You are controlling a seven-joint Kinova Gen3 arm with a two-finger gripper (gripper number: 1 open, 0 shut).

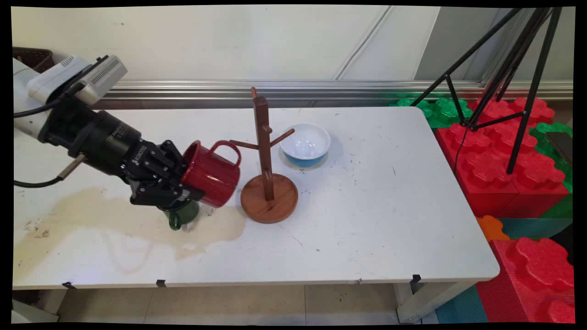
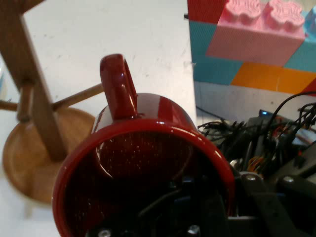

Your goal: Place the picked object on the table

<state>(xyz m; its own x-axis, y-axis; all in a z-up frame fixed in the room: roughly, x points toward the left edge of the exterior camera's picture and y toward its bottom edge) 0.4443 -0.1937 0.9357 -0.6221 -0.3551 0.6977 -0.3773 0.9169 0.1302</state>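
My jaws [image 1: 190, 183] are pinched on the rim of a red mug [image 1: 212, 174], and I hold it off the bench [image 1: 367, 220], tipped on its side so its open mouth faces back toward my wrist and its bottom points toward the wooden mug tree [image 1: 266, 169]. In my hand view the mug [image 2: 143, 168] fills the lower middle, its dark inside turned to the camera; one of my fingers reaches into the mouth while the other presses the outside of the wall at the lower right. The handle [image 1: 227, 149] stands up on the top side of the mug, and just past it lies the left-hand peg of the tree; I cannot tell whether handle and peg touch. The tree stands upright on its round base [image 1: 269, 198], which sits just beside the mug's bottom edge in the main view. Directly under my jaws a green mug [image 1: 182, 214] stands on the bench, mostly hidden by my linkage, at the edge of a wide brownish stain [image 1: 114, 220] that spreads toward the bench's left side. Behind the tree, a white bowl with a blue outside [image 1: 305, 144] sits on the bench, apart from everything I hold.
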